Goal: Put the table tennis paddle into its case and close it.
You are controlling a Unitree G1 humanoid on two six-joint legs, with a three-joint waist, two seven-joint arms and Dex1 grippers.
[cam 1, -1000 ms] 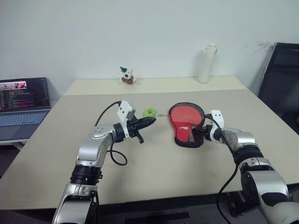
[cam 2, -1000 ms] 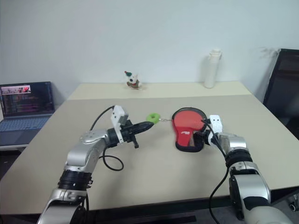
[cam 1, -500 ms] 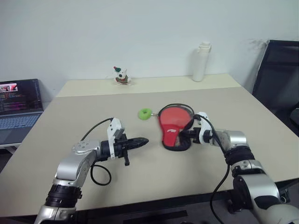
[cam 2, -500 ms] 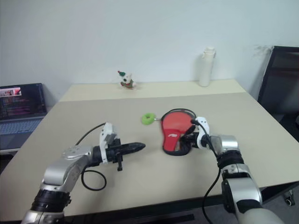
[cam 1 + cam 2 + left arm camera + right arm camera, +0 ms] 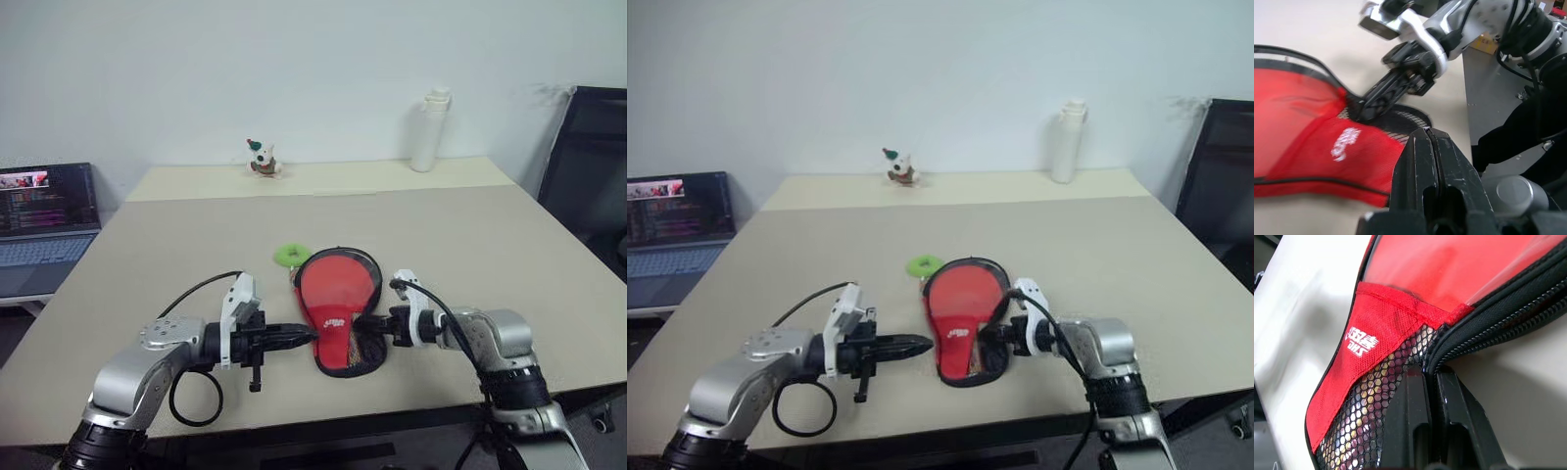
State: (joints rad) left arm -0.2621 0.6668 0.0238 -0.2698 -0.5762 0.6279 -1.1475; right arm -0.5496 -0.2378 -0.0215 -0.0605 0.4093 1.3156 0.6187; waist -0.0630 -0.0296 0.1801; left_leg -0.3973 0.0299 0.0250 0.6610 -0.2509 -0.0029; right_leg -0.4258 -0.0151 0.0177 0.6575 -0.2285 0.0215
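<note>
Nearest the front edge of the tabletop [image 5: 137, 255]: left tool [image 5: 306, 336] held level above the table, fingers pressed together with nothing between them, tip just beside the left edge of the case [image 5: 338, 308]. Right tool [image 5: 375, 322] opposite, fingers clamped together on the case's black zip edging at the right side, beside the mesh panel, as seen from the right wrist. Case flat on the tabletop between the two tools, red side up, white logo and black mesh toward the near end, round end pointing away. Red inside the case's round end; whether that is the table tennis paddle cannot be told. Touching the far left of the case: small green ring [image 5: 290, 255]. At the far edge: small figurine [image 5: 261, 159] to the left, white bottle [image 5: 429, 130] to the right, upright. Off the tabletop, left: open laptop [image 5: 46, 213]. Right: black chair [image 5: 586, 166].
</note>
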